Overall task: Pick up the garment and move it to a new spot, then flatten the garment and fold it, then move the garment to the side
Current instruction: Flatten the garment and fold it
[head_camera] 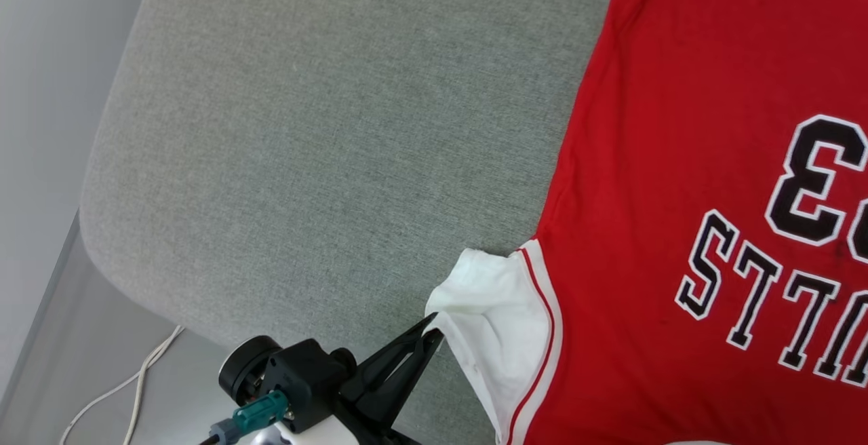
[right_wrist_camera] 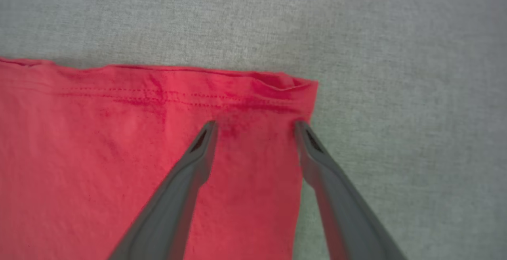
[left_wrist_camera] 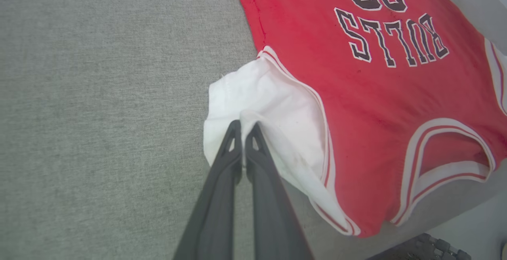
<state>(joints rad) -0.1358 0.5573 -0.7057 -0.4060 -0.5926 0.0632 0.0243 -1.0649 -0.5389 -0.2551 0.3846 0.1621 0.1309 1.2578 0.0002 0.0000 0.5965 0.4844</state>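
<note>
The garment (head_camera: 678, 160) is a red T-shirt with white sleeves and black-and-white lettering, spread flat on the grey cushion at the right of the head view. My left gripper (head_camera: 434, 335) is shut on a fold at the edge of its white sleeve (head_camera: 495, 309). The left wrist view shows the fingertips (left_wrist_camera: 234, 129) pressed together with a ridge of white sleeve (left_wrist_camera: 273, 105) pinched between them. In the right wrist view my right gripper (right_wrist_camera: 256, 124) stands open over a corner of the red hem (right_wrist_camera: 222, 93), one finger on the fabric and the other at its side edge.
The grey fabric cushion (head_camera: 325, 133) spreads wide to the left of the garment, with its rounded edge at the left and lower left. Beyond that edge lies pale floor with a white cable (head_camera: 135, 384). A dark piece of equipment (left_wrist_camera: 420, 248) sits past the cushion's near edge.
</note>
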